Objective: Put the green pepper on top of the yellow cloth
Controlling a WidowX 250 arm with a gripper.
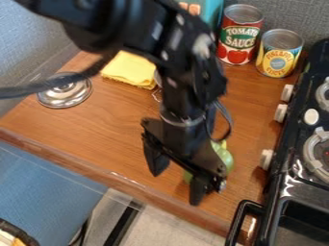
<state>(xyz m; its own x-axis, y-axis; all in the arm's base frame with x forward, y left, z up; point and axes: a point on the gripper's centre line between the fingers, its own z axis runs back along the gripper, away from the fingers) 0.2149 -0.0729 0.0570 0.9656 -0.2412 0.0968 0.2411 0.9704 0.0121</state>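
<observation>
My black gripper [176, 188] hangs low over the front part of the wooden counter, its two fingers spread apart in the open state. Just behind its right-hand finger is the green pepper [224, 156], partly covered by the gripper; a small bit of green also shows to the left of that finger. Whether they touch, I cannot tell. Toward the back left of the counter lies the folded yellow cloth [130, 70], its right side partly hidden behind the arm.
A shiny metal lid [65, 91] sits left of the cloth. Two cans, a red one [239, 36] and a yellow one [279, 54], stand at the back right. The black stove [292, 166] with white knobs borders the right side. The counter's front edge [112, 178] runs below the gripper.
</observation>
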